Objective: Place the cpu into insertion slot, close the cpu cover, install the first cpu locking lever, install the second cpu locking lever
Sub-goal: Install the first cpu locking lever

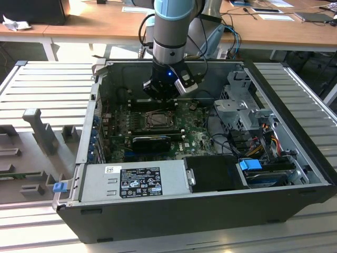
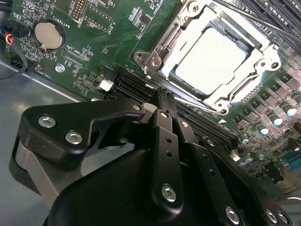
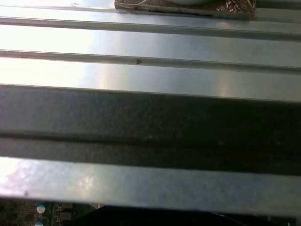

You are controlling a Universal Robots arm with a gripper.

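- Silver-beige metal shows through the window of the cpu cover (image 2: 214, 61): the cpu (image 2: 217, 59) lies seated in the insertion slot (image 1: 158, 120), cover down over it.
- My pincer (image 2: 162, 104) hangs just beside the socket's near edge, fingers together and clamped on nothing.
- A thin locking lever (image 2: 188, 100) runs along that edge, close to my fingertips.
- Risk, as I judge it: pressing off-line could slip me off the lever onto the green motherboard (image 2: 94, 42) and scrape the black slots alongside.
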